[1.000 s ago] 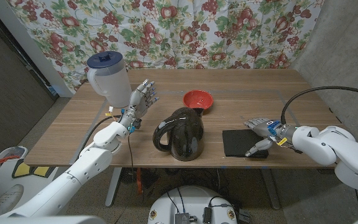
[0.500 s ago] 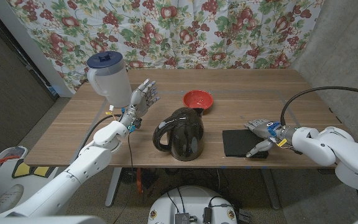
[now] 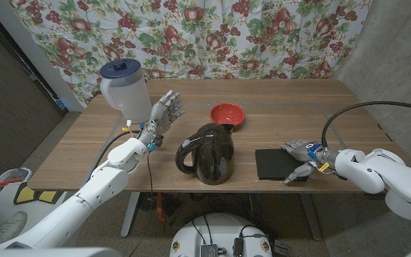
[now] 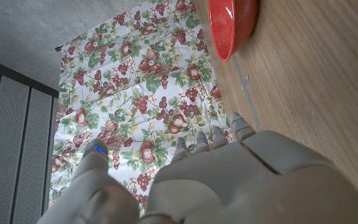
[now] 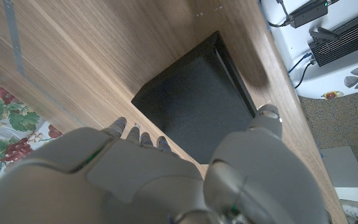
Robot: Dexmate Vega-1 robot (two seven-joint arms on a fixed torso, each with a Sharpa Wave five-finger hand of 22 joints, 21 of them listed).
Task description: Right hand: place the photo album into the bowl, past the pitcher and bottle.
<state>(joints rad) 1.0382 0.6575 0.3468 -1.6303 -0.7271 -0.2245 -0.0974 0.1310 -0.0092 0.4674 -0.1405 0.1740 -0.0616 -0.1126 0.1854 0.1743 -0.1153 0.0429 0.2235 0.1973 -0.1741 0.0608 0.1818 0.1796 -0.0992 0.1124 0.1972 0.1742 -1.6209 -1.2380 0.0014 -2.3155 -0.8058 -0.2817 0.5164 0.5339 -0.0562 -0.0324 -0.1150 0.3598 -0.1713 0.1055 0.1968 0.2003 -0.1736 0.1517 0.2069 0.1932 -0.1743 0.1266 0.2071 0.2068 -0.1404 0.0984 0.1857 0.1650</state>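
Left hand (image 3: 164, 114) is raised with fingers spread, while right hand (image 3: 302, 153) hangs low, fingers apart.

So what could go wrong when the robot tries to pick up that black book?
The photo album lies flat at the table's near edge, so the right hand might nudge it off instead of gripping it. Also, the dark pitcher stands left of the album, in front of the red bowl; a low carry could knock it.

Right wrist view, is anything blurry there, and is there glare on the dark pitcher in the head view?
Right wrist view: the right hand up close is soft, the photo album sharper. Head view: the dark pitcher shows small bright highlights on its glossy top.
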